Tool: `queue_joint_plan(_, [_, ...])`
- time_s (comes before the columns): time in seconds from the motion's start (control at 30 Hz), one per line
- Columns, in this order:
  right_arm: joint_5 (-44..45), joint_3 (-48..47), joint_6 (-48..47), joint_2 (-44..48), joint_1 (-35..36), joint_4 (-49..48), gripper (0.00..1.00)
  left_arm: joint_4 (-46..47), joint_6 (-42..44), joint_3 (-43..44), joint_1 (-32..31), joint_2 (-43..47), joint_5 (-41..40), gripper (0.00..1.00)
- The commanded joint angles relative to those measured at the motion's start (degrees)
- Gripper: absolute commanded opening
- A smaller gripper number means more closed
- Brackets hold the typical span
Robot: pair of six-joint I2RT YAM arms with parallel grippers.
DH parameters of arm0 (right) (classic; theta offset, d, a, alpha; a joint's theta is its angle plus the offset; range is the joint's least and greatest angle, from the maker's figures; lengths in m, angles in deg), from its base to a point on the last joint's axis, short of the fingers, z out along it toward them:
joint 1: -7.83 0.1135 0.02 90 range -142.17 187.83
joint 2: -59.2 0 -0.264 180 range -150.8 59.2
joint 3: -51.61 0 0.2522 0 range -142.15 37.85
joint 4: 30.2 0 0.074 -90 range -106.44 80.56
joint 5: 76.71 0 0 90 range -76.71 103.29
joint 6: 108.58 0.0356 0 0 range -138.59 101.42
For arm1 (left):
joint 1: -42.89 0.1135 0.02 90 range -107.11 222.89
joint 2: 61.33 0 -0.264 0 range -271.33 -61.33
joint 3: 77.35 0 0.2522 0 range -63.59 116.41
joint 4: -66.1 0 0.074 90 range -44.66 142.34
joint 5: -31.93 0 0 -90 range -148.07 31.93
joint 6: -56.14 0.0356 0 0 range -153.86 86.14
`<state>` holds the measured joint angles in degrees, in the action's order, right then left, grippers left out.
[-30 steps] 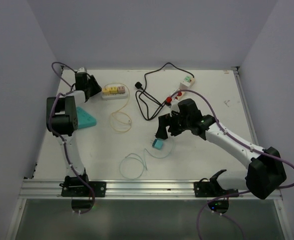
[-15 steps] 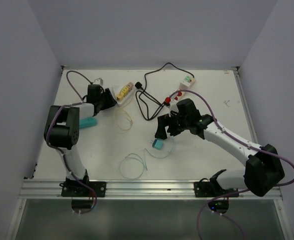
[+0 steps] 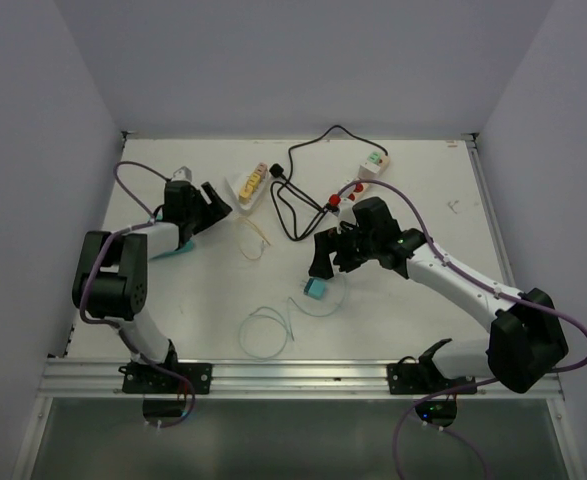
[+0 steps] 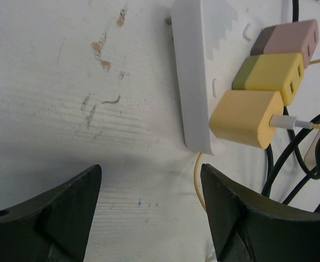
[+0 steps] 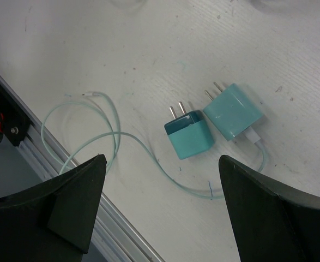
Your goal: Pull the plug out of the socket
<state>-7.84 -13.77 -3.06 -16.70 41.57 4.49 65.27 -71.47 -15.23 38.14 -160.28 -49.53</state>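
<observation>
A white power strip (image 4: 198, 76) lies on the table with a yellow plug (image 4: 246, 117), an olive-yellow plug (image 4: 269, 76) and a pink plug (image 4: 288, 39) seated in it. A thin yellow cable (image 4: 199, 180) runs from the yellow plug. My left gripper (image 4: 151, 218) is open and empty, just short of the strip's near end. In the top view the strip (image 3: 251, 185) lies diagonally, right of the left gripper (image 3: 208, 203). My right gripper (image 3: 325, 262) is open and empty, above two loose teal plugs (image 5: 189, 136) and their pale cable (image 5: 121, 142).
A second white strip (image 3: 368, 170) with red and green parts lies at the back right, with a black cable (image 3: 293, 205) looped beside it. A teal object (image 3: 178, 248) lies under the left arm. A metal rail (image 3: 273, 375) runs along the front edge.
The left arm has swung right and down, its gripper now near the strip's left end. The power strip has turned from level to diagonal and shifted right. The right arm has not moved.
</observation>
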Motion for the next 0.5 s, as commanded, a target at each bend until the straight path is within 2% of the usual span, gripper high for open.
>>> queue_joint_plan(0.0, [-1.0, -0.9, -0.9, 0.8, 0.0, -1.9, 0.88, 8.1, -5.1, 0.6, 1.5, -0.3, 1.2, 0.78])
queue_joint_plan(0.27, [-0.4, -1.0, -1.8, 1.5, -0.1, -0.6, 0.88, 16.9, -11.7, 5.9, 1.9, -9.0, 2.8, 0.82])
queue_joint_plan(0.47, [-0.1, -0.8, -2.2, 2.1, 0.0, -0.3, 0.88, 20.1, -14.1, 10.5, 1.9, -15.2, 3.0, 0.83])
